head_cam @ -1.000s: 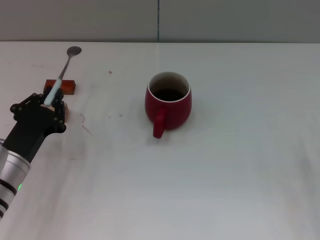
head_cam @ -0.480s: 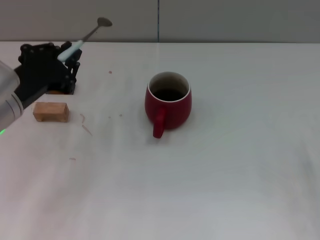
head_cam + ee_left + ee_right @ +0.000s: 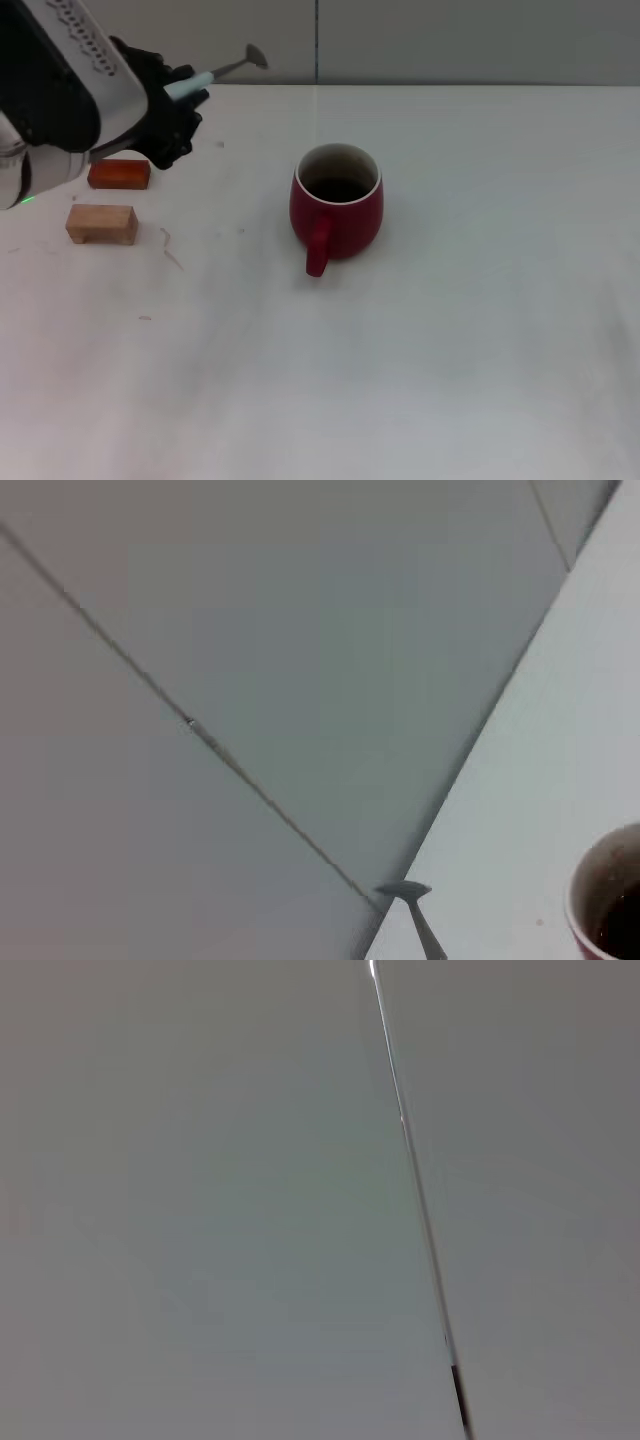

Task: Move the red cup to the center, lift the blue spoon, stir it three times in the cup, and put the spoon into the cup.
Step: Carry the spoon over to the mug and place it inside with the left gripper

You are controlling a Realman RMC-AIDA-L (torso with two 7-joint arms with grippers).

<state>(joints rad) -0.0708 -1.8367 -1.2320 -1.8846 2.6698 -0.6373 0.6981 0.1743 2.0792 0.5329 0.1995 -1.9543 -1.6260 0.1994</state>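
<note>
Holding the spoon (image 3: 215, 72) clenched in the left gripper (image 3: 178, 100), up off the table, well left of the cup (image 3: 337, 207); right gripper isn't showing.

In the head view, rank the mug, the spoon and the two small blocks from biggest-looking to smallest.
1. Red mug.
2. Spoon, held raised in the left gripper, so nearer the camera; its rank is unsure.
3. Tan block and red block: look about alike.

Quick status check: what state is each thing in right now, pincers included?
Cup: upright on the table, handle toward the robot, dark liquid in it.
Spoon: lifted, held by its blue handle, bowl pointing toward the cup's side.
Left pincer: shut on the spoon.
Right pincer: out of view.
Two blocks: lying on the table.
</note>
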